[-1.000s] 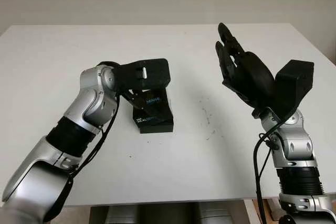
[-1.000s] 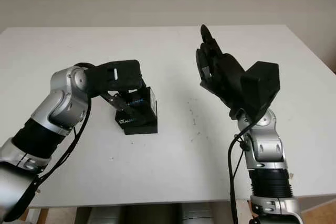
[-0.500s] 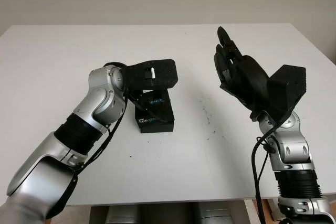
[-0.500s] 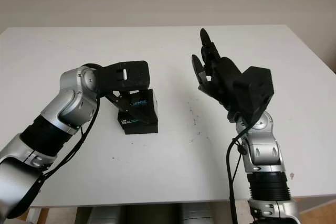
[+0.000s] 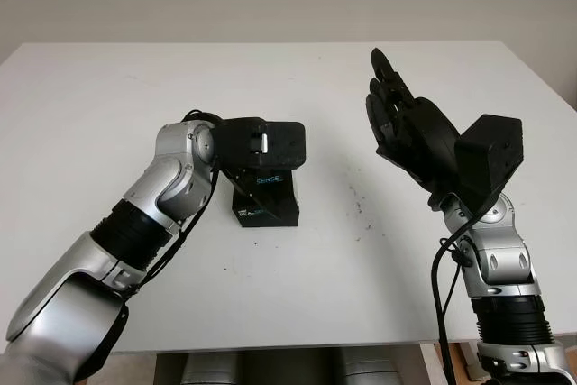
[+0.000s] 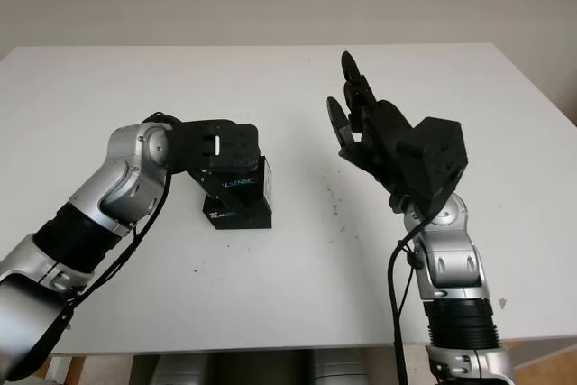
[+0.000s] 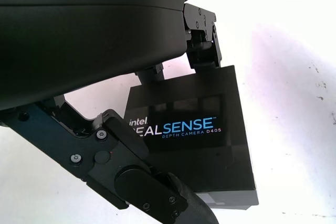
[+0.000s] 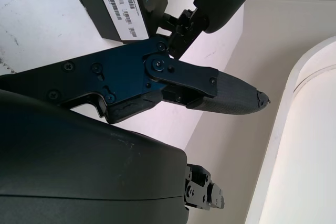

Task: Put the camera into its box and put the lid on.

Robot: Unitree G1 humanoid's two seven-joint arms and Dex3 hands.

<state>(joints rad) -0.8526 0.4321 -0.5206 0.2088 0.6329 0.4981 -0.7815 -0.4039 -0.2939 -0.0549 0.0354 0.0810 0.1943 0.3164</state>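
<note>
The black RealSense camera box [image 5: 267,206] stands on the white table [image 5: 315,286] with its lid on; the lid's printed top [image 7: 194,129] faces my left wrist camera. My left hand [image 5: 262,144] sits right over the box, with its fingers [image 7: 202,40] at the far edge and the thumb [image 7: 152,192] across the near corner, curled about the lid. The camera itself is hidden. My right hand [image 5: 397,114] is open, held up in the air to the right of the box, palm toward it.
A few dark specks [image 5: 357,206] mark the table between the box and my right arm. The box's barcode label [image 8: 126,3] faces the right wrist camera. The table's front edge runs near my forearms.
My left hand has barely moved and is still over the box top. My right hand has dropped a little and drawn slightly toward the box.
</note>
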